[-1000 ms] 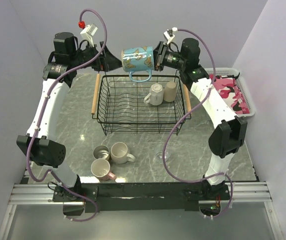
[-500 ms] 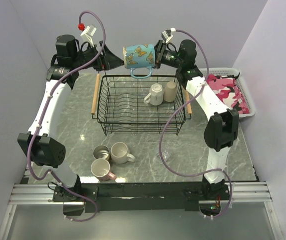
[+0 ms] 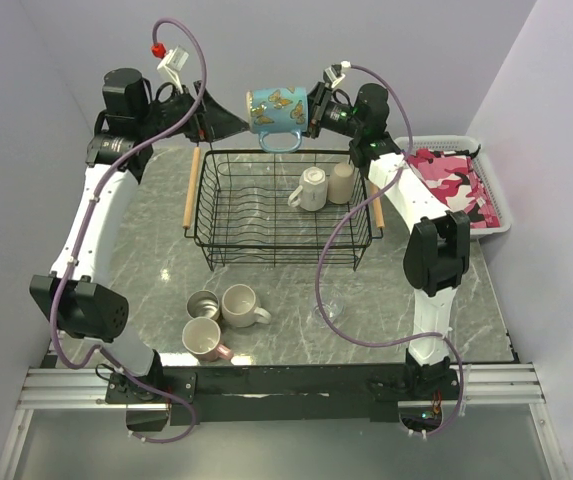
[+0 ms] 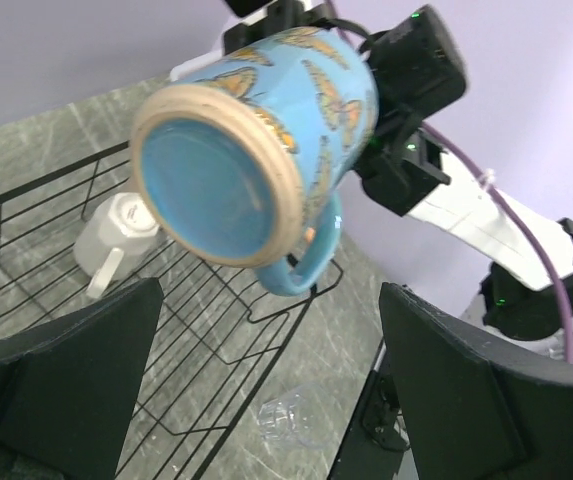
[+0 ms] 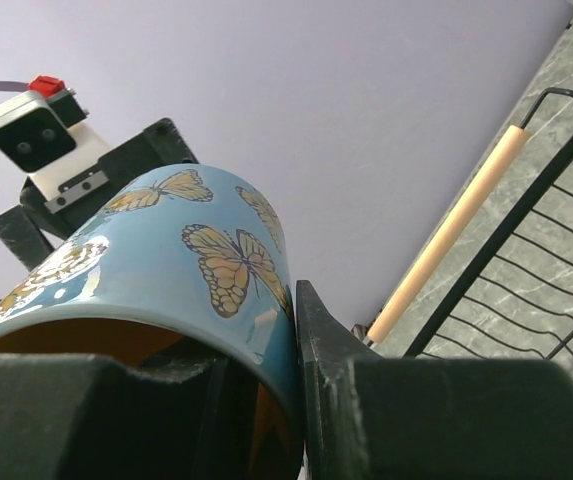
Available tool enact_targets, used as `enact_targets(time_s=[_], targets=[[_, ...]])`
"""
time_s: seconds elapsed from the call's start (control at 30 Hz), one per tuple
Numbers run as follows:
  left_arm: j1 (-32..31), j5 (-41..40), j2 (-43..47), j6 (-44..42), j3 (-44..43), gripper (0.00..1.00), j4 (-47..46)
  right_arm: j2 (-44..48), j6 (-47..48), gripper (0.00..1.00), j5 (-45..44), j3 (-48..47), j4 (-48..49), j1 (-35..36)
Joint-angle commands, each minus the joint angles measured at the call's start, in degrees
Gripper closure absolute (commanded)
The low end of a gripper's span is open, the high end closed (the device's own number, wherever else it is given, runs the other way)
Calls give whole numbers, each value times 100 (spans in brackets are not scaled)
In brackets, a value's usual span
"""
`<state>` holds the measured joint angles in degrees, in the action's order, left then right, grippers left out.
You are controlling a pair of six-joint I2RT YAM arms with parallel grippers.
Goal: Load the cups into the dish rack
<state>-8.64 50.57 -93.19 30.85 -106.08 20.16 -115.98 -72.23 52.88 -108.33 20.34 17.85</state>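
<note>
Right gripper [image 3: 312,110] is clamped on the rim of the blue mug [image 3: 276,110], which is held sideways in the air above the far edge of the dish rack [image 3: 193,190], handle hanging down. Its base is faced by the wide-open, empty left gripper [image 3: 234,122], just beside it.

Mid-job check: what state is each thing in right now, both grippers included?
blue butterfly mug: airborne on its side, handle down, over the rack's far edge
right gripper: shut on the mug's rim
left gripper: open, jaws wide by the mug's base
dish rack: holds a white mug and the tan cup
steel cup: upright on table
second white mug: upright on table
pink mug: upright on table
clear glass: on table
</note>
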Motion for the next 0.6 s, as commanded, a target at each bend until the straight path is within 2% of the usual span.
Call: enact_targets(time_s=[0.0, 0.3, 0.57], targets=[[-5, 454, 240, 447, -53, 3, -574, 340, -256, 100, -173, -188, 769, -36], [-427, 358, 222, 553, 368, 3, -671, -38, -792, 100, -340, -663, 1261, -18], [-700, 103, -85, 958, 220, 2, -1259, -126, -960, 100, -428, -619, 1499, 131]])
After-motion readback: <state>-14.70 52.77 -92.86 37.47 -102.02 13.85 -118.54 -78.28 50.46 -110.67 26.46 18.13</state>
